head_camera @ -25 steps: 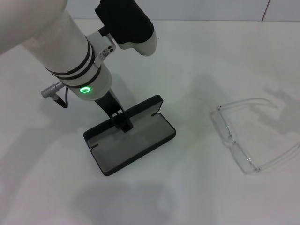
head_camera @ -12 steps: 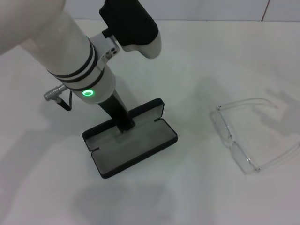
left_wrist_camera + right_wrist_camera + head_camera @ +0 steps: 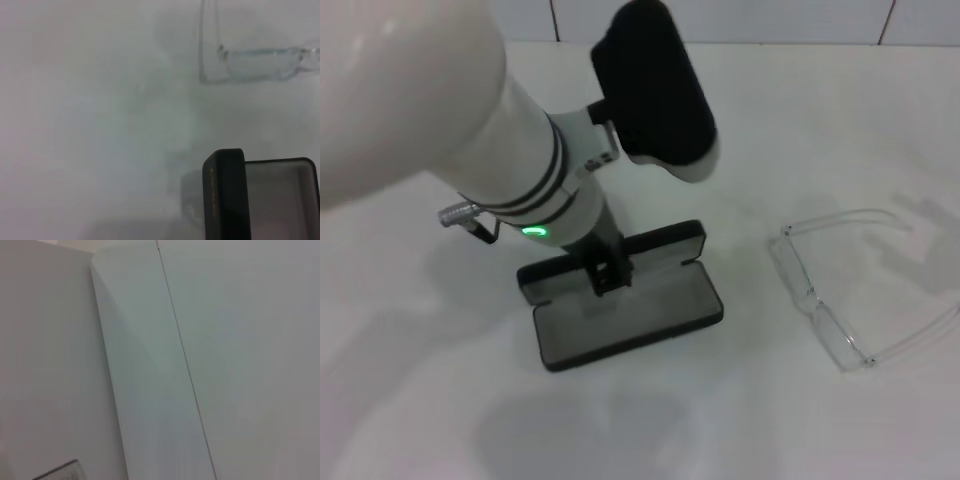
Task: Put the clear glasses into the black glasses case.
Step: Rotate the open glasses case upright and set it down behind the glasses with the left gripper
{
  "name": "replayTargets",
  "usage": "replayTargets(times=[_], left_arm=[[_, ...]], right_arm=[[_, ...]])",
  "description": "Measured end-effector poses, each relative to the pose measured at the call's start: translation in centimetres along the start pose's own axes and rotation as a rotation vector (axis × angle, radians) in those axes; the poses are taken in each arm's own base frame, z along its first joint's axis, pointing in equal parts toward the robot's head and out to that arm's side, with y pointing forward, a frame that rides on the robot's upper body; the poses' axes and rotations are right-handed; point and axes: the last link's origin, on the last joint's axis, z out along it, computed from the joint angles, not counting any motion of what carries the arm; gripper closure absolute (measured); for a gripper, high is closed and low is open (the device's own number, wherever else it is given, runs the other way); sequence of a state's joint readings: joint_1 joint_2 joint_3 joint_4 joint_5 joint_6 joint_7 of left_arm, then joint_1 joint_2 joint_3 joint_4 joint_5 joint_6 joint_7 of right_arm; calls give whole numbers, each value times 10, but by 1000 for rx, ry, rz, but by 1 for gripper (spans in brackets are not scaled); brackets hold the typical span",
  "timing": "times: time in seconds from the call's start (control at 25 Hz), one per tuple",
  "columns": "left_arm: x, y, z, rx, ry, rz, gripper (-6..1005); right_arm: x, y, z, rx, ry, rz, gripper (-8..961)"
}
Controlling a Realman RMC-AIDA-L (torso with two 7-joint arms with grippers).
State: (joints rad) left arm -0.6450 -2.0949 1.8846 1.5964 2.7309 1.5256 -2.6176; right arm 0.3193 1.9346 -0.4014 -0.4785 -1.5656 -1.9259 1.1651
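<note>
The black glasses case point(image 3: 638, 318) lies open on the white table, grey lining up, its lid point(image 3: 665, 243) folded back behind the base. My left gripper point(image 3: 609, 275) reaches down at the hinge line, shut on the case's back wall. The clear glasses point(image 3: 817, 296) lie unfolded on the table to the right of the case, apart from it. In the left wrist view the case point(image 3: 225, 197) shows one black end and grey lining, with the glasses point(image 3: 250, 56) farther off. My right gripper is out of view.
The white table point(image 3: 800, 120) runs on all sides of the case and glasses. My left arm's white forearm point(image 3: 470, 130) and black wrist housing point(image 3: 655, 90) hang over the table's left and middle. The right wrist view shows pale flat panels point(image 3: 150, 365) and, at bottom left, the corner of a dark-edged grey object.
My left gripper has moved to the right with the case, which has slid right and turned so its long side lies more level. The glasses have not moved.
</note>
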Motion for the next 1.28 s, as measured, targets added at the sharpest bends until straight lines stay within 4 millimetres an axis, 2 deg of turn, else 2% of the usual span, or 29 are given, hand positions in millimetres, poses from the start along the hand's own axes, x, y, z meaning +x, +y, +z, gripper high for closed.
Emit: replayTargets(times=[0.2,0.56,0.92,1.28], left_arm=[[16,15,-3,78,52,145,789],[38,26,10,110,96,296,791],[46,26,21,116,97,335,777],[50,26,22,130,128,331,734]], right_arm=[[0,2,-6,20,-15,-6,231],[3,7,-16,34,-28,-12,232],[4,13,-30,71,-49,-13,232],[3,15,-33,72,-57,-15,233]])
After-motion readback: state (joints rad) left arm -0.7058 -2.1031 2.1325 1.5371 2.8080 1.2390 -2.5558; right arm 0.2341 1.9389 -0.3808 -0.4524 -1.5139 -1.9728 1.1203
